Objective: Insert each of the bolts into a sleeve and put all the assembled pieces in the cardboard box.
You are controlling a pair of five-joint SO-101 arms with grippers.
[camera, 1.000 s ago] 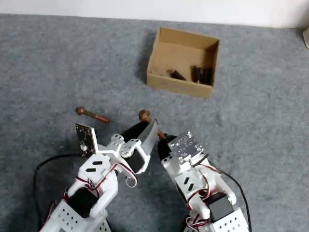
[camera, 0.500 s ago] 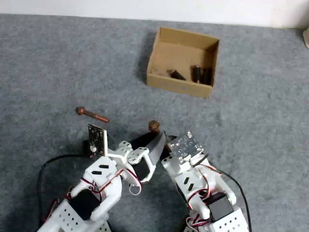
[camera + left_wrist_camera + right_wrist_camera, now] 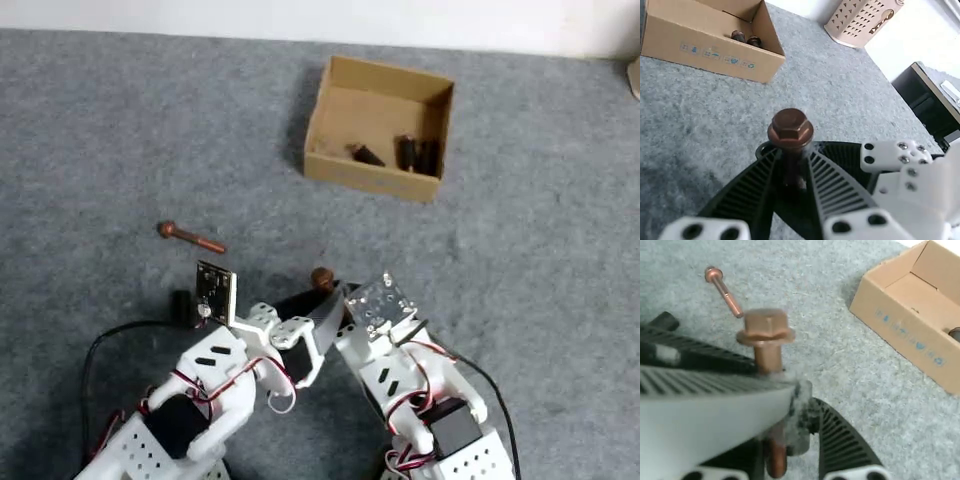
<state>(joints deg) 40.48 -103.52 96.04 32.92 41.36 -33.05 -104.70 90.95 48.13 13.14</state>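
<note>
- Grey felt-like table cover (image 3: 520,260) underfoot, with a pale wall strip (image 3: 300,15) along its far edge.
- Held: bolt (image 3: 790,127) in left gripper (image 3: 790,160). The black ribbed jaws are closed on the shaft just under the hex head, which stands clear above them, roughly upright.
- Crowded right against it: right gripper (image 3: 787,435), with the bolt's lower shaft passing in front of it. Closed or not, I cannot tell; the left jaw partly blocks the sight.
- Well ahead of both grippers: cardboard box (image 3: 378,180), with dark pieces (image 3: 415,152) lying inside.
- Off the left gripper's outer side: second bolt (image 3: 190,237), loose on the cover.
- Risk: if the left gripper lets go before the shaft is secured, the bolt likely drops and rolls.
- Risk: any tilt between the arms could bind or twist the shaft and lever it out of the grip.
- Risk: at such close quarters the grippers may knock each other when parting.
</note>
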